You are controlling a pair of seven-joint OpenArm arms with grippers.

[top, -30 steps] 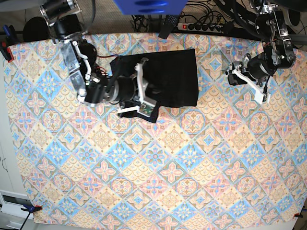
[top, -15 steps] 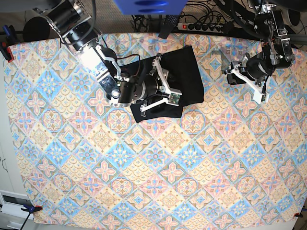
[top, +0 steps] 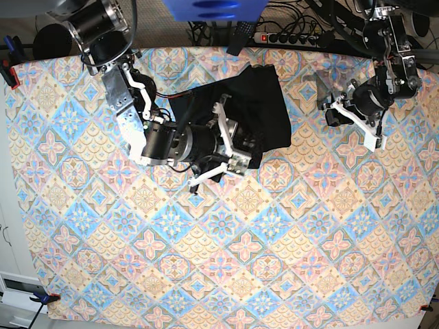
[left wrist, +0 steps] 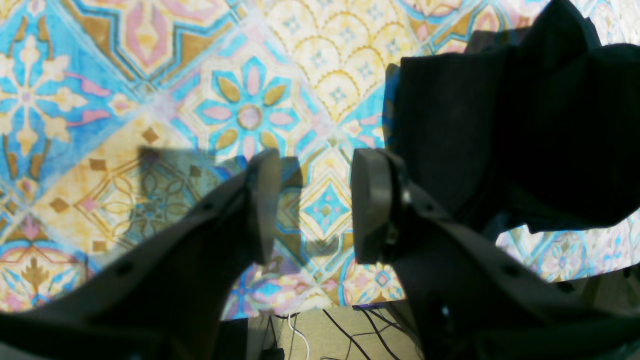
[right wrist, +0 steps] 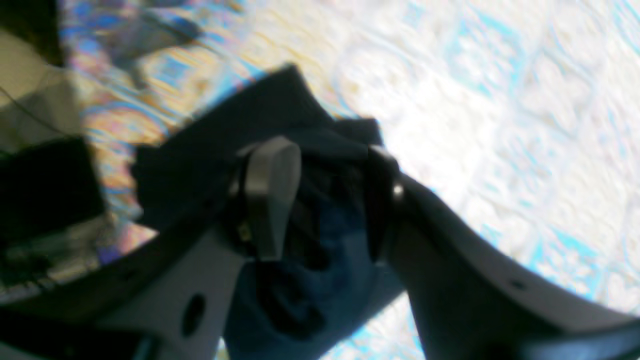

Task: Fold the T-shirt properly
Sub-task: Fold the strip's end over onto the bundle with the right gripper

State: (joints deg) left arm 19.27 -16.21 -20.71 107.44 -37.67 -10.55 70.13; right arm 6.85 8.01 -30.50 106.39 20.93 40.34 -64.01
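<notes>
The black T-shirt lies partly folded and bunched at the back middle of the patterned tablecloth. My right gripper is over its front left part. In the blurred right wrist view, the right gripper is part open and empty above the dark shirt cloth. My left gripper hovers to the right of the shirt, apart from it. In the left wrist view the left gripper is open and empty over the tablecloth, with the T-shirt just to its right.
A power strip and cables lie behind the table's back edge. A blue object hangs at the top middle. Clamps hold the cloth at the left corners. The table's edge and cables show below the left gripper.
My right arm has drawn back to the left and forward, its gripper now part open and empty, and the shirt's left part has spread out again. The left arm has barely moved.
</notes>
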